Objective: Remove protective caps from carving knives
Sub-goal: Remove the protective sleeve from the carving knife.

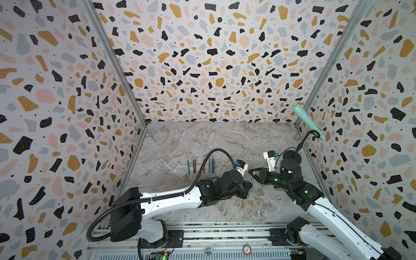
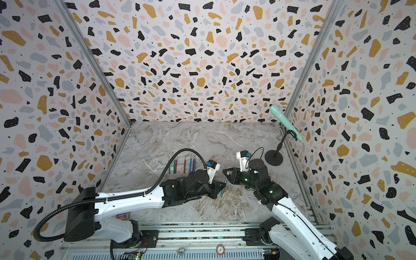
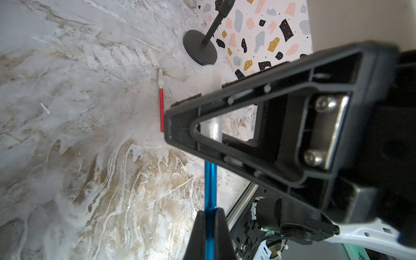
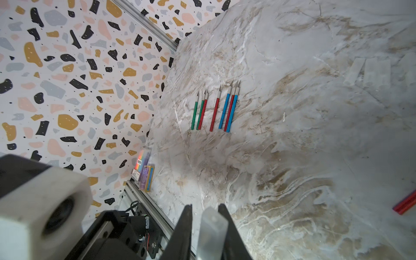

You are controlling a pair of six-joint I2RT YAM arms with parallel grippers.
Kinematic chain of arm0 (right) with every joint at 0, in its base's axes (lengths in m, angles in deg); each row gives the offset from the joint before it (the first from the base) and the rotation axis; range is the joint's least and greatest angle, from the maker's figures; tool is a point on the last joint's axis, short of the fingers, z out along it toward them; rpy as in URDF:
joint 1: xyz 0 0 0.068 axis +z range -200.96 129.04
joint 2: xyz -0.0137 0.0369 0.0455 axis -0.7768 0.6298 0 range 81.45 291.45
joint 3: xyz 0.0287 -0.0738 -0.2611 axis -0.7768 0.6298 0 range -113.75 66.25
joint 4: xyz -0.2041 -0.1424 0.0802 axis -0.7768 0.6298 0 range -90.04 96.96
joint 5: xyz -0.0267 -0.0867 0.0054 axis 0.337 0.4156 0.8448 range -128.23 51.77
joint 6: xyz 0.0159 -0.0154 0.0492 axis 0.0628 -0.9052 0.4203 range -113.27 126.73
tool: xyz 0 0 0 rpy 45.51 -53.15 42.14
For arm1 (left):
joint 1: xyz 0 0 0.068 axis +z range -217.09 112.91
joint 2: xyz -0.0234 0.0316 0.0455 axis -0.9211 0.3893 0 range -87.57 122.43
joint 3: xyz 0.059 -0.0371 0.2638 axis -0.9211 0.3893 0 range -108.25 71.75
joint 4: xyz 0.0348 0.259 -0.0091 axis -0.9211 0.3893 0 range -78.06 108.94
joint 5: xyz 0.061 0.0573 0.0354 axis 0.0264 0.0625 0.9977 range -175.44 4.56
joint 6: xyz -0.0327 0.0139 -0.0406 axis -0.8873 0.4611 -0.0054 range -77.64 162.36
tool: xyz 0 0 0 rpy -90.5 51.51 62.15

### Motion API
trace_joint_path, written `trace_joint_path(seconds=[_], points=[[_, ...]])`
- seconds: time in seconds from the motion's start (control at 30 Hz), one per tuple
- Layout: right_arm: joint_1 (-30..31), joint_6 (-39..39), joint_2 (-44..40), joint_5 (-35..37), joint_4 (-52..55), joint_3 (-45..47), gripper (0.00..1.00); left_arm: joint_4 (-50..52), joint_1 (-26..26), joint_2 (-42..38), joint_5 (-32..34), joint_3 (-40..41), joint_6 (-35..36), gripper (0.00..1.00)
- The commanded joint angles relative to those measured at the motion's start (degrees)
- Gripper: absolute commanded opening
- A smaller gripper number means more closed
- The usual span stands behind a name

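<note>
My left jaws are clamped on the thin blue-shafted carving knife (image 3: 210,180), held above the marble tabletop (image 3: 90,157); its blade end is hidden behind my right jaws, which sit narrow around the clear plastic cap (image 4: 211,231); gripping or not, I cannot tell.

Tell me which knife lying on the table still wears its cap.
The lone red knife beside the empty caps; the seven rowed knives show bare blades.
</note>
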Motion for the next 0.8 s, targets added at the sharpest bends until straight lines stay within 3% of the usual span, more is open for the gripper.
trace_joint_path(seconds=[0.0, 0.13, 0.23, 0.3, 0.33, 0.47, 0.57, 0.77], points=[[0.21, 0.75, -0.77, -0.2, -1.89, -0.87, 0.14, -1.03, 0.03, -0.62, -0.29, 0.76, -0.35, 0.0], [0.23, 0.61, -0.55, -0.19, -1.2, -0.47, 0.01, -1.56, 0.04, -0.52, -0.54, 0.43, -0.32, 0.0], [0.25, 1.13, -1.27, 0.62, -1.0, -0.44, 0.0, -1.15, 0.01, -0.39, -0.12, 0.25, -0.58, 0.01], [0.25, 1.48, -1.69, 0.6, -1.1, -0.45, 0.0, -1.21, 0.05, -0.45, 0.26, 0.39, -0.64, 0.39], [0.23, 1.81, -1.87, 0.57, -1.32, -0.45, 0.0, -1.8, 0.05, -0.47, 0.01, 0.79, -0.81, 0.44], [0.25, 2.13, -1.96, -0.02, -1.71, -0.6, 0.0, -3.65, 0.05, -0.46, -1.33, 1.42, -1.41, 0.45], [0.23, 1.95, -2.23, -0.07, -1.45, -0.46, 0.0, -2.89, 0.05, -0.51, -1.0, 1.15, -1.28, 0.33], [1.63, 2.6, -2.66, -0.51, -3.41, 1.24, 0.0, -3.15, 0.05, 1.01, -2.24, 0.72, -1.78, 0.27]])
